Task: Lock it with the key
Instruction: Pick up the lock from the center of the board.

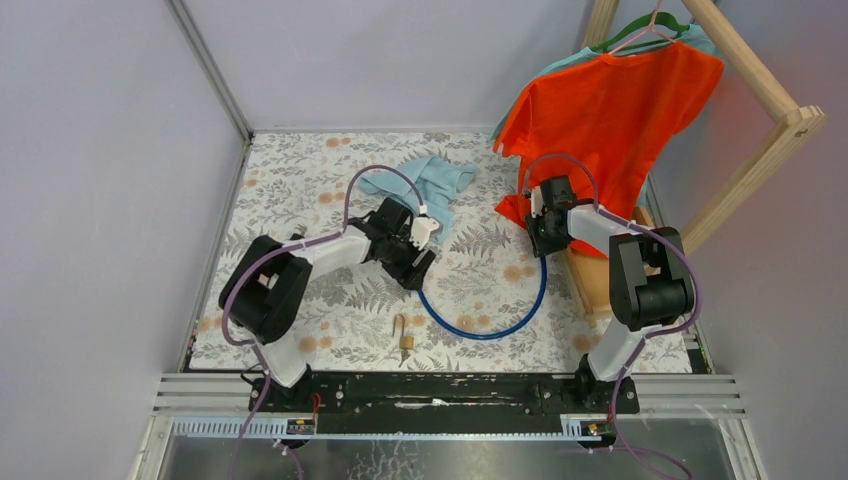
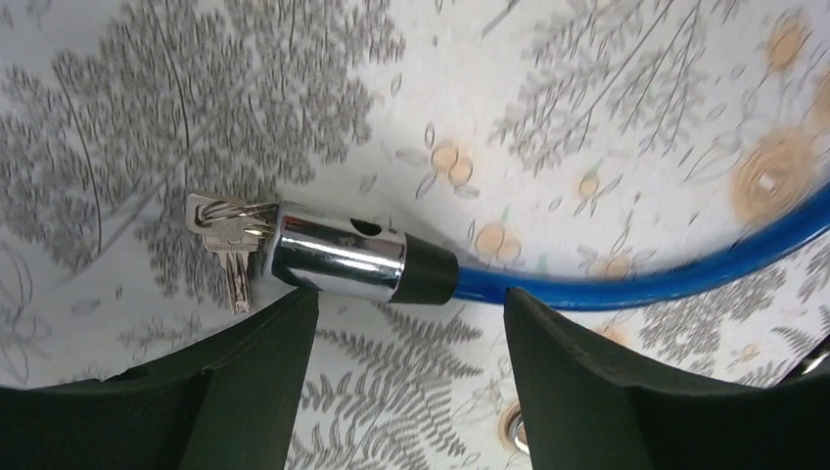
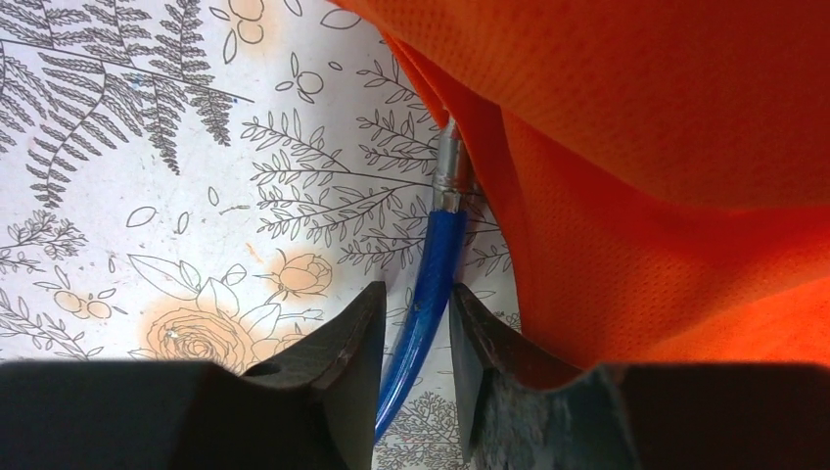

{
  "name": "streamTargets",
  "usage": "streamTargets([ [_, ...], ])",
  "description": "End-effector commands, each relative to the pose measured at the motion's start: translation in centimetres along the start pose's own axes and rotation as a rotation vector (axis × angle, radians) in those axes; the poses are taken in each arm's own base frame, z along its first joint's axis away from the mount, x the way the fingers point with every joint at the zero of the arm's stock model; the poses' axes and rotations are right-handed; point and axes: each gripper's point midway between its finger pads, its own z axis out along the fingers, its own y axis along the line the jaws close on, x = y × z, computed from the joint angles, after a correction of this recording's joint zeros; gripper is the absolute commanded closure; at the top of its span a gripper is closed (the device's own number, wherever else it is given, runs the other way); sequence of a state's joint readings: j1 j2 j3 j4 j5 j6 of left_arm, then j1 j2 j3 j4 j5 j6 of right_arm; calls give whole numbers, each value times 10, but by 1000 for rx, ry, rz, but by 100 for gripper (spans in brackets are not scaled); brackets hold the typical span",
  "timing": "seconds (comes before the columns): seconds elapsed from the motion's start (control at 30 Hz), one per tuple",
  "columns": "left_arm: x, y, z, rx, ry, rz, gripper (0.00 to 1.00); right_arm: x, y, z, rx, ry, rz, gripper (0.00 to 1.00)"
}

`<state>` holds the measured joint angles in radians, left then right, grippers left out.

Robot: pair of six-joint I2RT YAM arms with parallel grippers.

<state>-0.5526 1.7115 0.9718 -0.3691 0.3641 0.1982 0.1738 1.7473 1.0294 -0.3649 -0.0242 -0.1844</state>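
Note:
A small bunch of grey metal keys (image 2: 230,240) sits at the end of a chrome lock head (image 2: 338,257), one key pushed into it. The head caps a blue cable (image 2: 646,279) that loops across the floral cloth (image 1: 480,333). My left gripper (image 2: 411,294) hovers just near of the lock head, jaws wide apart and holding nothing. My right gripper (image 3: 418,294) straddles the cable's other end (image 3: 431,274), its jaws narrow with a thin gap left. That end's metal pin (image 3: 448,171) lies against the orange shirt.
An orange shirt (image 1: 610,110) hangs from a wooden rack (image 1: 760,150) at the right and drapes onto the table. A light-blue cloth (image 1: 435,180) lies at the back. A brass padlock (image 1: 405,338) rests near the front edge.

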Motion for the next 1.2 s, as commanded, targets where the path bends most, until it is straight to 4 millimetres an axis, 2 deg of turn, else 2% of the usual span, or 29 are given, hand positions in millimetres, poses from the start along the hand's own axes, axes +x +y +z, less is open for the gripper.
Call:
streamTargets([
  [0.0, -10, -8, 13, 79, 25, -105, 24, -2, 9, -9, -43, -13, 61, 63],
  [0.17, -17, -11, 22, 132, 47, -148, 24, 0, 11, -15, -48, -28, 69, 64],
  [0.33, -16, -6, 30, 103, 57, -210, 32, 2, 13, -17, -57, -33, 73, 64],
  [0.73, 6, 7, 49, -151, 107, -157, 38, 7, 14, -10, -66, -24, 61, 65],
  [0.9, 7, 7, 51, -205, 116, -148, 42, 6, 13, -12, -56, -29, 56, 65],
  [0.97, 7, 4, 53, -222, 122, -125, 45, 4, 12, -14, -52, -38, 55, 65],
  [1.17, 7, 2, 55, -223, 116, -121, 65, 7, 14, -11, -66, -40, 39, 66],
])
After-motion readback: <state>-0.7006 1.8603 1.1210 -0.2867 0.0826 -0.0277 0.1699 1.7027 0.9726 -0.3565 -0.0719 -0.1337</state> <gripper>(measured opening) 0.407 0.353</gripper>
